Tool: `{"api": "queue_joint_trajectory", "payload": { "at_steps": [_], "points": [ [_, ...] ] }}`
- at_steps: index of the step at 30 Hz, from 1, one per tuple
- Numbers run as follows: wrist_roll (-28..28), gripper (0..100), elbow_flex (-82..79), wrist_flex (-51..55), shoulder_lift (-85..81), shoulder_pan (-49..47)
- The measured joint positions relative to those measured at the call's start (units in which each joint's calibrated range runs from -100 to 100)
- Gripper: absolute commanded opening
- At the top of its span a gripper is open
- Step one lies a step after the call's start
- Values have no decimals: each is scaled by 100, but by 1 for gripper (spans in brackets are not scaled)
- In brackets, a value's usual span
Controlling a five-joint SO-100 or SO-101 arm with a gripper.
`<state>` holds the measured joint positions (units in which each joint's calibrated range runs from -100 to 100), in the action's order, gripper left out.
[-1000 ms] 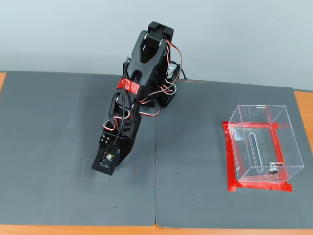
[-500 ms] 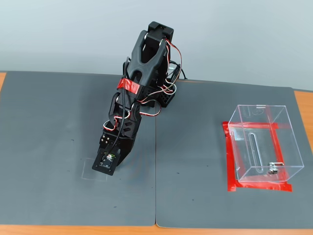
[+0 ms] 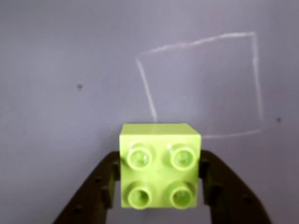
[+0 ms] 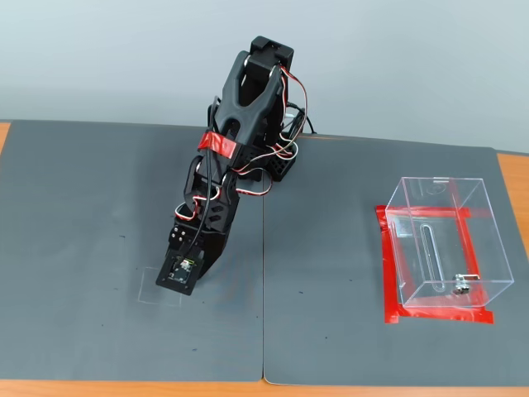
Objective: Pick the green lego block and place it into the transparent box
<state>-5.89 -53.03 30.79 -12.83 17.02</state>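
The black pincer (image 3: 160,186) pinches the small lime-green four-stud plastic brick (image 3: 160,164) by its flat sides, low over the grey bench mat (image 4: 99,207). It looks light, rigid and smooth, so slipping is the risk. The clear acrylic box (image 4: 446,244) sits well apart.
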Motion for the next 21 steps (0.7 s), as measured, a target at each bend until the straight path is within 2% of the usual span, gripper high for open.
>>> {"api": "queue_joint_trajectory", "payload": {
  "at_steps": [12, 21],
  "points": [
    [15, 17, -9, 390, -1852, -656],
    [39, 17, -9, 390, -2736, -1813]
  ]
}}
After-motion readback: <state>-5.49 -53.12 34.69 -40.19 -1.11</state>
